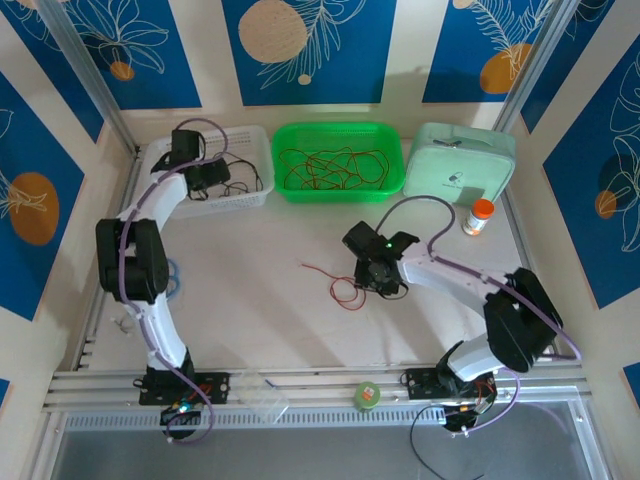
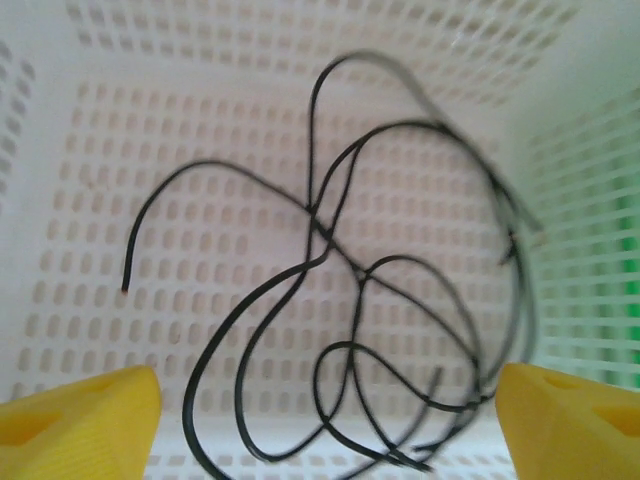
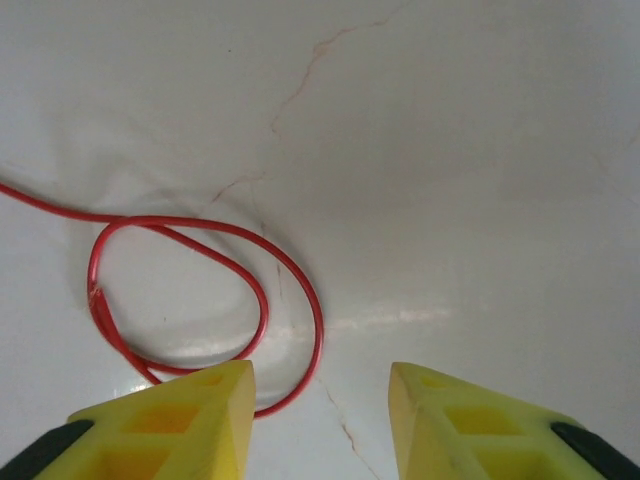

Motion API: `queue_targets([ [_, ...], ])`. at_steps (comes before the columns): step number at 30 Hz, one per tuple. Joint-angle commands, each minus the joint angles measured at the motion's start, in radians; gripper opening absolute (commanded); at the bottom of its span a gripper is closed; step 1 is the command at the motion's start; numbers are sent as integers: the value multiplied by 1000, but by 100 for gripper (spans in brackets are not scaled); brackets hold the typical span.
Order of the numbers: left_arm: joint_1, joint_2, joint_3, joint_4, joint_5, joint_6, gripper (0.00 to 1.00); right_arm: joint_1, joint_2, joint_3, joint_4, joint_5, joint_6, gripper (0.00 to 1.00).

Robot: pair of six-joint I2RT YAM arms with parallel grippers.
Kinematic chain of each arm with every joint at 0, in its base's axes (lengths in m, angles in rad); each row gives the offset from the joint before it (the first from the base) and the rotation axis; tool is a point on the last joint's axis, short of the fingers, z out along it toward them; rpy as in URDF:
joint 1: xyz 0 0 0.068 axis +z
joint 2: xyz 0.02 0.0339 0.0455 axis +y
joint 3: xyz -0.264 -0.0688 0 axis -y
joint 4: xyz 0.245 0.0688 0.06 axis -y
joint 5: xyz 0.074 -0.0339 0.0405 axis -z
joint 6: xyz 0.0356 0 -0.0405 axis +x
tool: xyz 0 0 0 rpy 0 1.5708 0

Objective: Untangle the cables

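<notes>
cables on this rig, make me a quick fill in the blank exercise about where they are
1. The left pincer hangs with jaws ____ over the black cables in the white basket.
2. The tangle in the green basket is coloured ____.
3. The loose red cable before the right pincer lies on the ____.
Missing words: open; red; table.

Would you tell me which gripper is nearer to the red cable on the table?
Right. The right gripper hovers just over the looped red cable, jaws open. The left gripper is far off, above the white basket holding black cables.
</notes>
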State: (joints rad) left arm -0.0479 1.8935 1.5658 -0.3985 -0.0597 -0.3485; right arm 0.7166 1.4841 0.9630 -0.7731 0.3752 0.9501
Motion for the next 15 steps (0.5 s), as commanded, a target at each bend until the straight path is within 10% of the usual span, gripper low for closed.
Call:
queue_targets([
  [1,-10,-98,91,-43,14,42,89,-17,48,35,-7,-42,-25,45],
  [15,-65,-462,63,-290,53,69,100,-49,196,18,77,-119,-27,47],
])
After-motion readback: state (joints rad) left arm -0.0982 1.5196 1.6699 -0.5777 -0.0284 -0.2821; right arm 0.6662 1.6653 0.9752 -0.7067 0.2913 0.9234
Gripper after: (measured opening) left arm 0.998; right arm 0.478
